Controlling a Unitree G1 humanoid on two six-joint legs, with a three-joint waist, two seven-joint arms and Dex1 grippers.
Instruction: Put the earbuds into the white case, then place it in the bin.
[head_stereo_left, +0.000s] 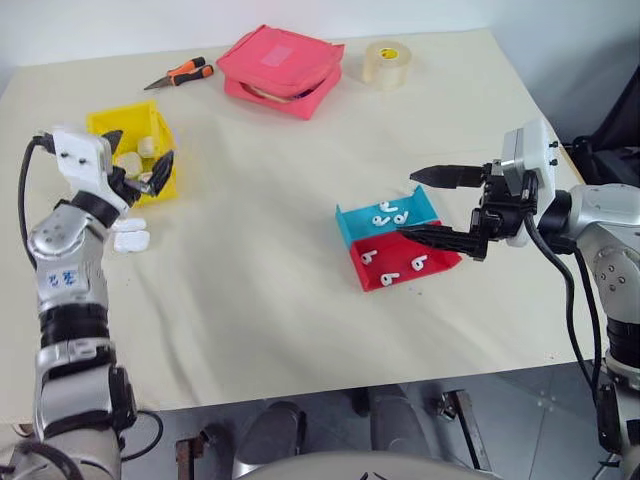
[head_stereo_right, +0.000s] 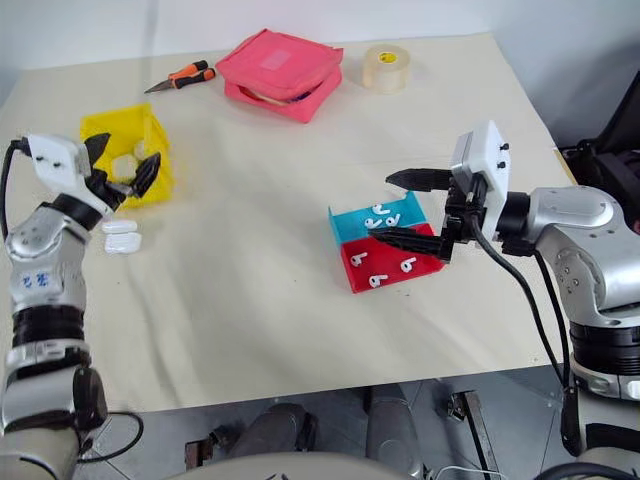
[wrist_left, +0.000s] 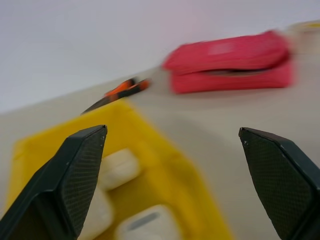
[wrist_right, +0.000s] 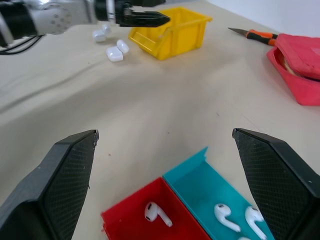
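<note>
Surface: cream cloth-covered table (head_stereo_left: 280, 230), as I see it from the head camera.
Bin: yellow bin (head_stereo_left: 132, 148) near the table's left edge, white cases inside it.
Left gripper (head_stereo_left: 135, 170): at the bin's front lip, fingers wide apart, holding nothing I can see.
Spare cases: two white cases (head_stereo_left: 130, 234) on the cloth just beside the bin, near my left arm.
Trays: blue tray (head_stereo_left: 388, 218) and red tray (head_stereo_left: 402, 262) touching side by side, earbuds (head_stereo_left: 390, 213) lying in both.
Right gripper (head_stereo_left: 428, 205): over the trays, spread wide, empty.
Back of table: pink zip pouch (head_stereo_left: 281, 68), tape roll (head_stereo_left: 386, 63), orange-handled cutters (head_stereo_left: 180, 74).
Left wrist view: fingers (wrist_left: 80, 175) far apart over the bin; cases below.
Right wrist view: fingers (wrist_right: 65, 185) wide above both trays; three earbuds visible.
</note>
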